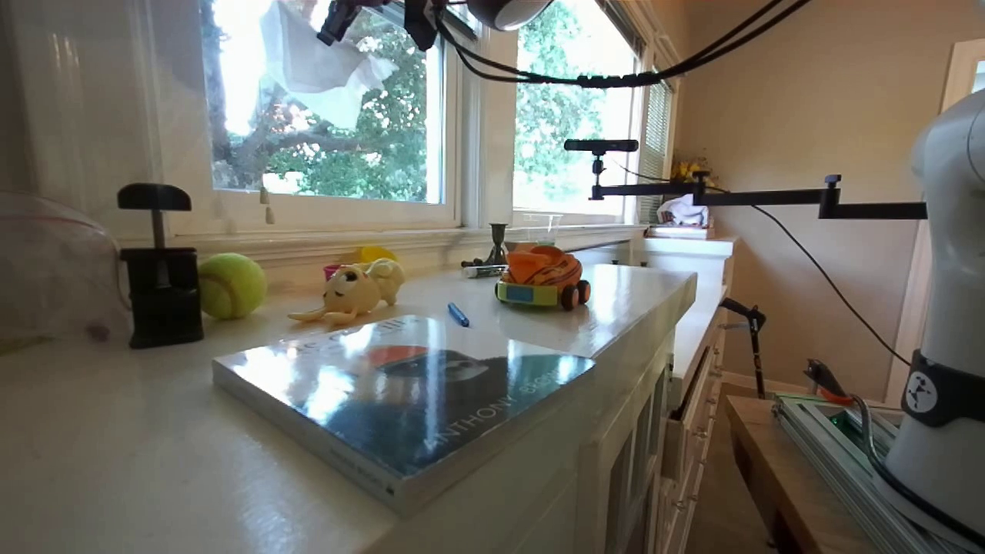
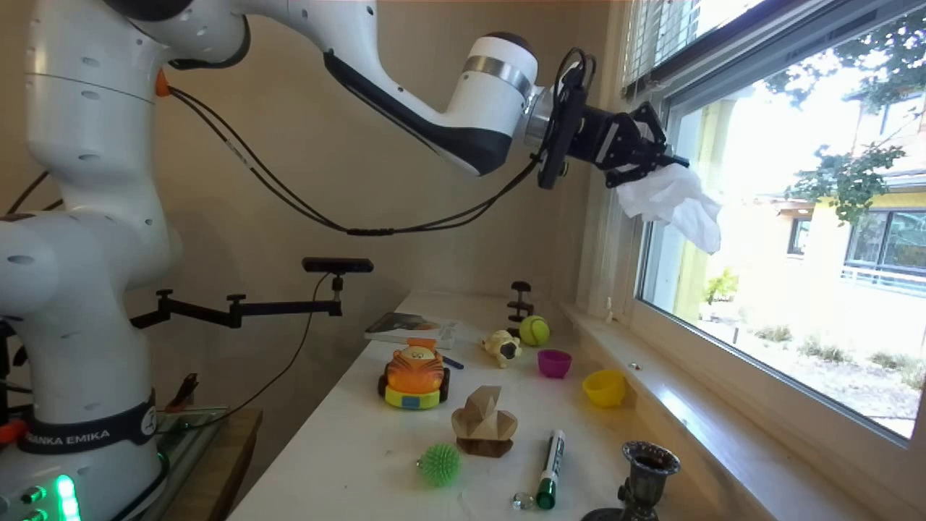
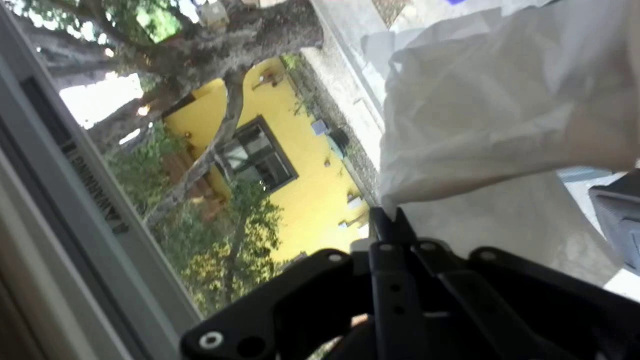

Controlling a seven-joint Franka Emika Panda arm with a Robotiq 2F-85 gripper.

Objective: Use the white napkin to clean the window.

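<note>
Counter [image 2: 347, 449], white, runs below the window [image 2: 781, 289]; tan wall [image 2: 448, 260] across the room. The white napkin [image 2: 673, 199] hangs in front of the window, well above its sill [image 2: 673, 394]. Gripper [image 3: 390, 215] clenched on it at what looks like a fold or edge, much of the sheet drooping free. Contact with the window: cannot tell from any view.

Risks (judgement):
1. Pinch appears small; drag against the window could pull the cloth out.
2. Fingertips [image 3: 381, 230] have little padding ahead of them; pressing in may put hard tips on the window and scratch it.
3. Loose flap may fold aside, so strokes would rub little of the window.
4. An over-wide stroke could run into the frame [image 2: 752, 380].

Surroundings: blind [image 2: 660, 40] over the window's upper part, likely limiting upward reach. Close below the window, along the sill: yellow bowl [image 2: 605, 388], magenta cup [image 2: 554, 364], candlestick [image 2: 644, 477]; a low sweep might knock these. Farther from the window: tiger car [image 2: 414, 378], spiky green ball [image 2: 439, 464], book [image 2: 405, 327], probably outside the wiping path. Cables [image 2: 372, 232] sag on the room side of the window; snag judged unlikely.
</note>
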